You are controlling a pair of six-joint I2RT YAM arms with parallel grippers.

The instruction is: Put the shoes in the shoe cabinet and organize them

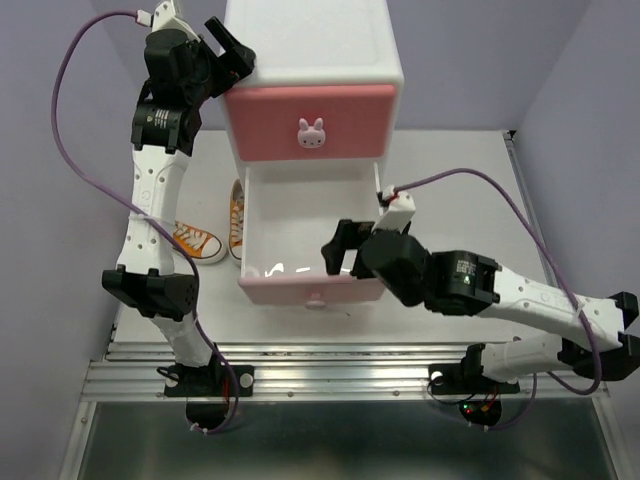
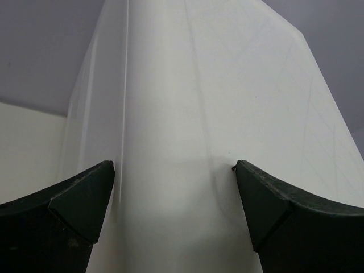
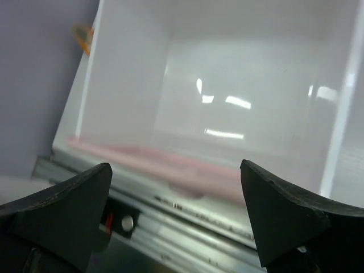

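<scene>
While spread empty, left gripper (image 1: 232,45): held at white boxy cabinet (image 1: 310,40)
Right gripper (image 1: 336,247): spread empty over pulled-out pale pink drawer (image 1: 280,291)

Two shoes (image 1: 197,241) just left of drawer (image 1: 300,215)

Pale table (image 1: 470,170), ribbed metal rail (image 1: 340,375) along its near edge, lilac walls (image 1: 40,300).

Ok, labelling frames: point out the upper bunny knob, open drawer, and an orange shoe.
upper bunny knob (image 1: 312,133): top view, face.
open drawer (image 1: 285,291): top view, pink front.
orange shoe (image 1: 197,241): top view, laces.
</scene>
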